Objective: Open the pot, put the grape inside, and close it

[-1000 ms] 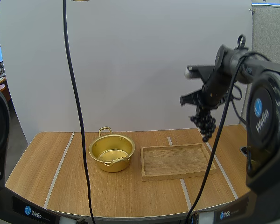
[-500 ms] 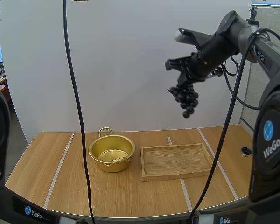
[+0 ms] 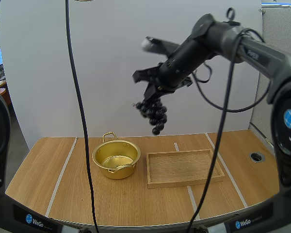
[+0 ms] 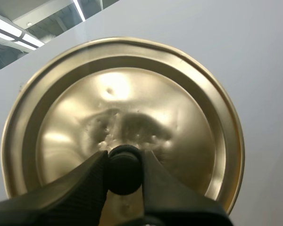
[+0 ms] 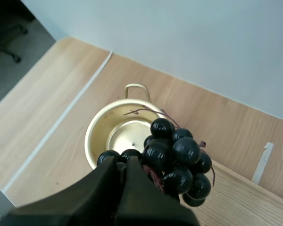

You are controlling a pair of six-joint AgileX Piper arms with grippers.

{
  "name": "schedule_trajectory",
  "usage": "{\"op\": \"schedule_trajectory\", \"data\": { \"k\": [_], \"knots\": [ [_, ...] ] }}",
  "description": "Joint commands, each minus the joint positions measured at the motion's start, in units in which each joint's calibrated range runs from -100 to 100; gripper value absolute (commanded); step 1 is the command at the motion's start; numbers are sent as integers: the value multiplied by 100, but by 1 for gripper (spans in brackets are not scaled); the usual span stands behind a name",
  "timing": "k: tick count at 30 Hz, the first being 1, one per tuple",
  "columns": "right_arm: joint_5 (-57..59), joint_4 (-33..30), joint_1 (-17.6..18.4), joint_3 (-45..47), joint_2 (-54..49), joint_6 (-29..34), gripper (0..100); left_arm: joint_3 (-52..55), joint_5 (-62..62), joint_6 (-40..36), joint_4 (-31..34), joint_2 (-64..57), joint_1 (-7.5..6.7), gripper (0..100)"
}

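A gold pot point(image 3: 116, 158) stands uncovered on the table, left of the wooden tray point(image 3: 183, 167). High above and a little right of it hangs a bunch of dark grapes point(image 3: 153, 112), with my right gripper point(image 3: 154, 93) shut on its top. In the right wrist view the grapes point(image 5: 174, 160) dangle over the pot point(image 5: 119, 134), pinched by the right gripper point(image 5: 121, 165). My left gripper point(image 4: 125, 165) is shut on the black knob point(image 4: 124, 169) of the gold lid point(image 4: 122, 122), held up in the air.
The wooden tray lies flat right of the pot, nothing in it. Pale tape lines point(image 3: 62, 174) cross the table. A small round hole point(image 3: 254, 157) sits near the table's right edge.
My right arm has swung left and upward with the grapes, from above the tray's right end to above the pot's right side. Pot and tray have not moved.
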Motion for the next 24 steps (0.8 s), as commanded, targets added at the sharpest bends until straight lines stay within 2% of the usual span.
{"op": "schedule_trajectory", "data": {
  "k": [1,13,18,24],
  "knots": [
    [-321,-131,162,-70,95,34,0,-43,-203,-13,30,-45,-18,0],
    [-884,-194,764,-70,901,114,0,-43,-203,-13,30,-45,-18,0],
    [-1185,-538,936,-70,1233,280,0,-43,-203,-13,30,-45,-18,0],
    [-1543,-633,1138,-70,1641,290,0,-43,-203,-13,30,-45,-18,0]
  ]
}}
